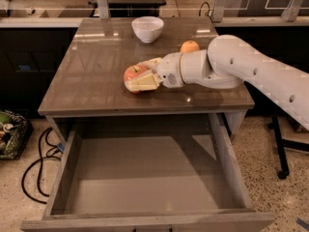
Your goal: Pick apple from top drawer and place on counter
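The red-orange apple [133, 74] is between the cream fingers of my gripper [140, 75], low over the counter [87, 76] near its middle. The gripper is shut on the apple; one finger [143, 82] lies in front of it and the other behind. I cannot tell whether the apple touches the surface. My white arm [241, 66] reaches in from the right. The top drawer [140, 178] is pulled fully open below the counter's front edge, and nothing shows inside it.
A white bowl [147, 28] stands at the back of the counter. An orange fruit [189, 46] sits at the back right, just behind my wrist. Cables [36, 163] lie on the floor at the left. A chair base [282, 144] stands at the right.
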You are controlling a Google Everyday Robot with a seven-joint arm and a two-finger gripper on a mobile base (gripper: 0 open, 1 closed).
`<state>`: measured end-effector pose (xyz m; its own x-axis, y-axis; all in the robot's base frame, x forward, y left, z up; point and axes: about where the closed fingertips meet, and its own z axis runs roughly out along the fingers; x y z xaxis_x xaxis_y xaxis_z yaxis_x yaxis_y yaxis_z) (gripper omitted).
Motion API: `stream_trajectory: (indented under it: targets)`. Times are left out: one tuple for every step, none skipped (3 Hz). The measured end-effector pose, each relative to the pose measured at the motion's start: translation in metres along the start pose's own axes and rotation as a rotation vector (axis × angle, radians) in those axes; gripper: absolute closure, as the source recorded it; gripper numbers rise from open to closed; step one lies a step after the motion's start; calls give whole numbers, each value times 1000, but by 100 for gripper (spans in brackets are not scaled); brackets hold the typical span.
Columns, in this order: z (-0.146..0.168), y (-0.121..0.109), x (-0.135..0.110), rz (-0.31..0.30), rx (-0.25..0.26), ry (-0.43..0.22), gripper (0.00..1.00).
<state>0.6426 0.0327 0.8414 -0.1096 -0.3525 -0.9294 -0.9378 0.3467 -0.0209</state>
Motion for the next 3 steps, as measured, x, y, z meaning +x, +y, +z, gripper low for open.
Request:
stream_trajectory:
  targets:
    - [1,0,0,2,-1,0,84]
    - [1,0,0,2,-1,0,60]
    - [1,0,0,2,-2,0,38]
